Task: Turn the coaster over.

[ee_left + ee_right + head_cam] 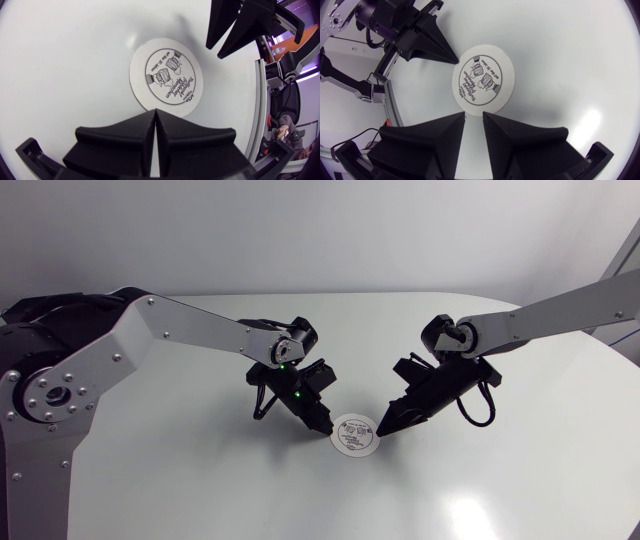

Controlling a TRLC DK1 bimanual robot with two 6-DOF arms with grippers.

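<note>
A round white coaster [355,434] lies flat on the table with its black print facing up. My left gripper [328,428] is shut on nothing, its joined tips at the coaster's left edge. In the left wrist view the fingers [145,131] meet in a point right at the rim of the coaster [166,77]. My right gripper [383,428] stands at the opposite edge, open by a narrow gap with nothing in it. In the right wrist view the coaster [482,79] lies just ahead of that gripper [473,116], and the left gripper [454,60] touches its far rim.
The white table [200,480] stretches round the coaster on all sides. Both arms slope down toward the middle, and a black cable [480,412] loops beside the right wrist.
</note>
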